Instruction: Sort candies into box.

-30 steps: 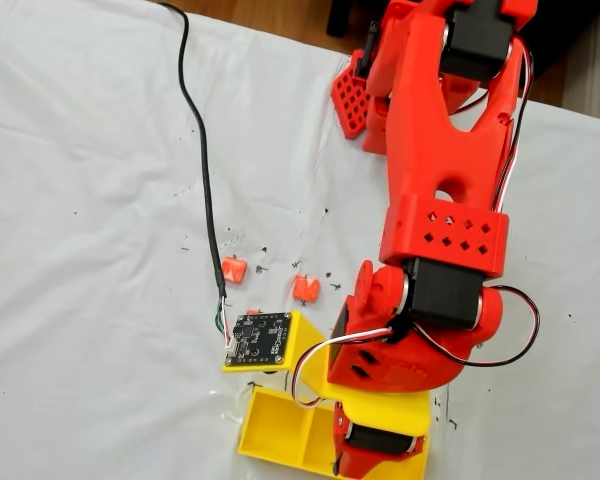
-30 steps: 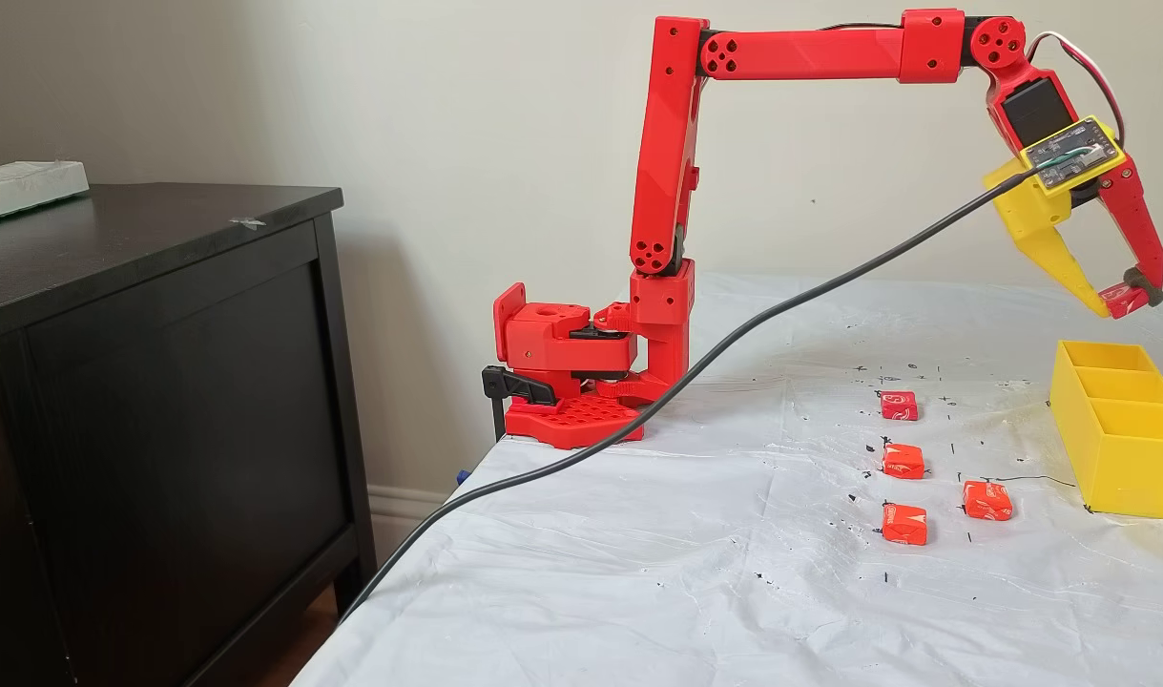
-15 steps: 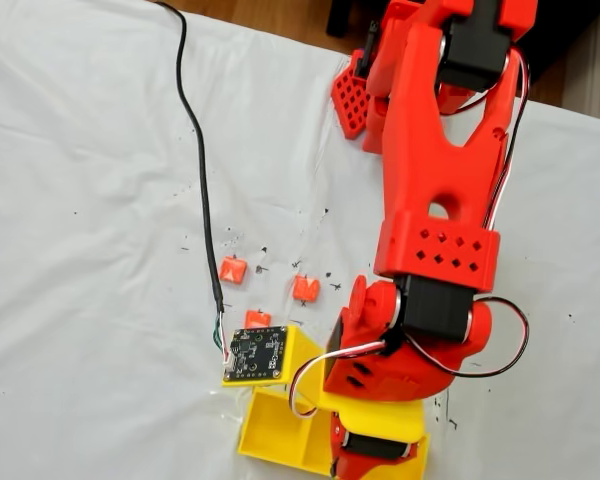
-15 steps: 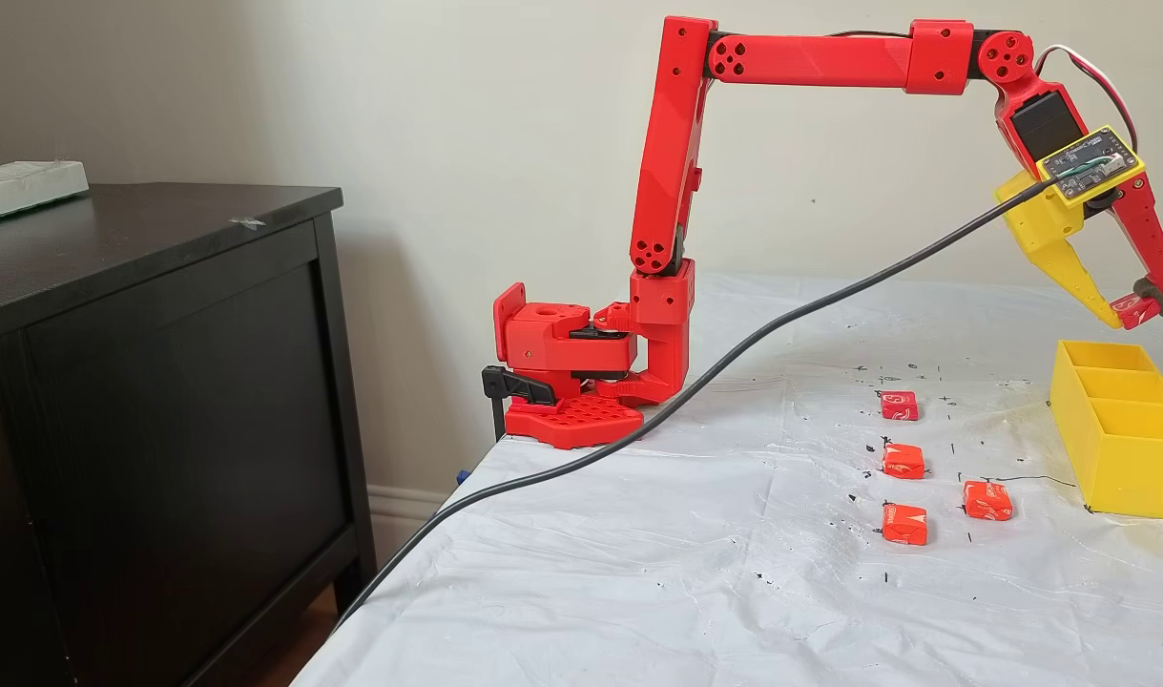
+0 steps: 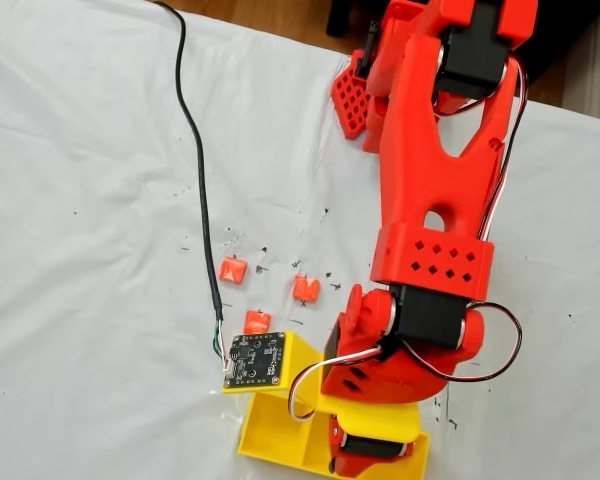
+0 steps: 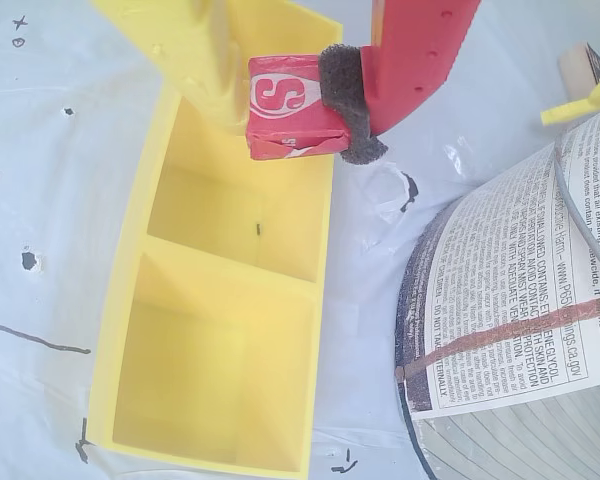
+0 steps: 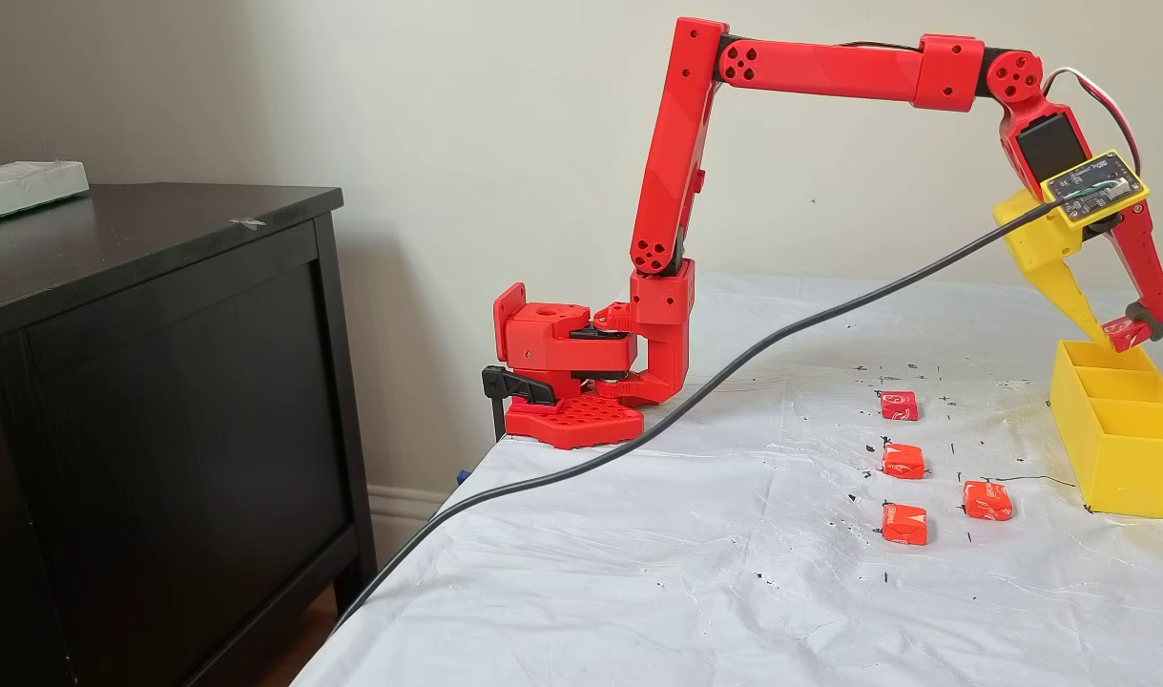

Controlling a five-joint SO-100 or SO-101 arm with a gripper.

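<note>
- Yellow box (image 5: 280, 437) lies at the bottom edge of a fixed view, partly under the red arm (image 5: 427, 200); three candies (image 5: 233, 269) (image 5: 305, 288) (image 5: 256, 321) sit on the white counter (image 5: 90, 200) just above it.
- Wrist view: the box (image 6: 130, 300) runs lengthwise from top to bottom, its compartments in a row. The pincer (image 6: 285, 105) is clenched on a red candy (image 6: 285, 112), white "S" facing the camera, just above the far compartment.
- Side fixed view: the box's (image 7: 1115, 458) long axis recedes from the camera; the pincer (image 7: 1127, 332) holds the candy just over its far end. Four candies (image 7: 899, 405) (image 7: 903, 461) (image 7: 903, 525) (image 7: 987, 500) lie on the counter left of the box.
</note>
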